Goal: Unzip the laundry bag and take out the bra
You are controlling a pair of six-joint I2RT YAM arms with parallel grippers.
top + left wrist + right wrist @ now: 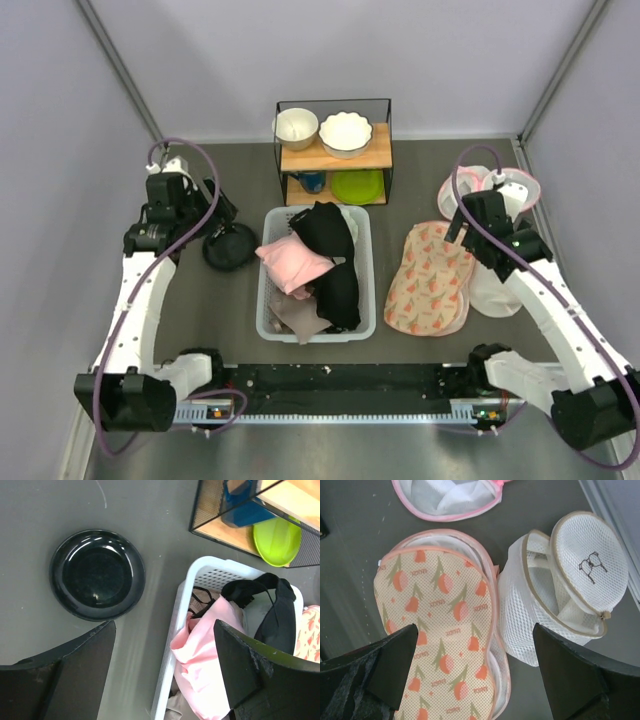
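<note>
The floral laundry bag [430, 280] lies flat on the table, right of the white basket [368, 300]. In the right wrist view the bag [440, 630] shows white lining along its right edge; its zipper state is unclear. The black bra [322, 228] lies at the far end of the basket, and also shows in the left wrist view [275, 615]. My right gripper [462, 228] is open and empty, above the bag's right edge [475, 675]. My left gripper [220, 212] is open and empty, over the black bowl.
A black bowl [230, 247] sits left of the basket. A pink cloth [293, 262] and more black fabric [340, 290] lie in the basket. A wire shelf [333, 150] with bowls stands behind. Pink-rimmed mesh domes [490, 190] and a beige-trimmed mesh bag [560, 590] lie right of the floral bag.
</note>
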